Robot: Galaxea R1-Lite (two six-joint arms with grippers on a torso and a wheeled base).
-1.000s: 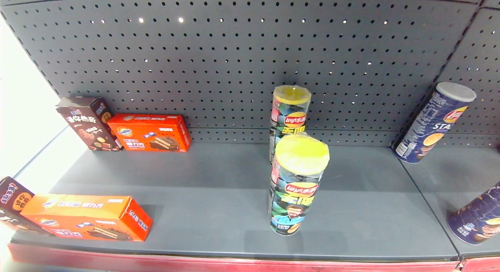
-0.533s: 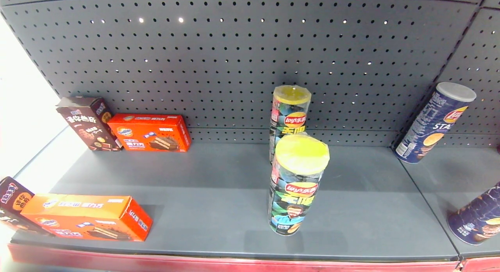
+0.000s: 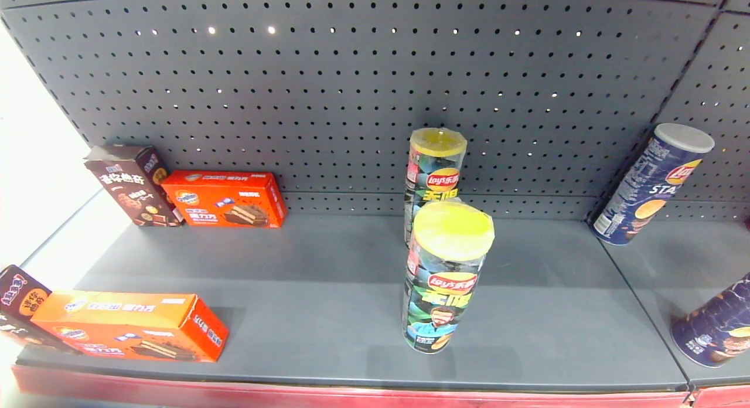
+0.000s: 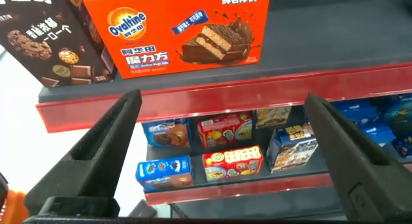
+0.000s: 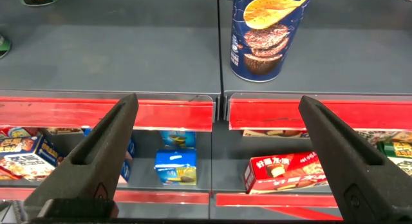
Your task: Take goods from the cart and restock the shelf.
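On the grey shelf (image 3: 328, 291) stand two yellow-lidded chip cans, one at the front (image 3: 445, 276) and one behind it (image 3: 435, 167). An orange wafer box (image 3: 132, 326) lies at the front left beside a brown box (image 3: 20, 305). Another orange box (image 3: 225, 198) and a brown cookie box (image 3: 130, 184) rest at the back left. My left gripper (image 4: 222, 147) is open below the shelf edge, facing the front orange box (image 4: 180, 31). My right gripper (image 5: 215, 153) is open in front of the red shelf rail (image 5: 161, 113), near a dark blue chip can (image 5: 264, 34).
A blue chip can (image 3: 650, 185) stands near the pegboard at the right, and another blue can (image 3: 712, 332) sits at the front right. A lower shelf holds several small snack boxes (image 4: 232, 163). Bare shelf lies between the boxes and the yellow-lidded cans.
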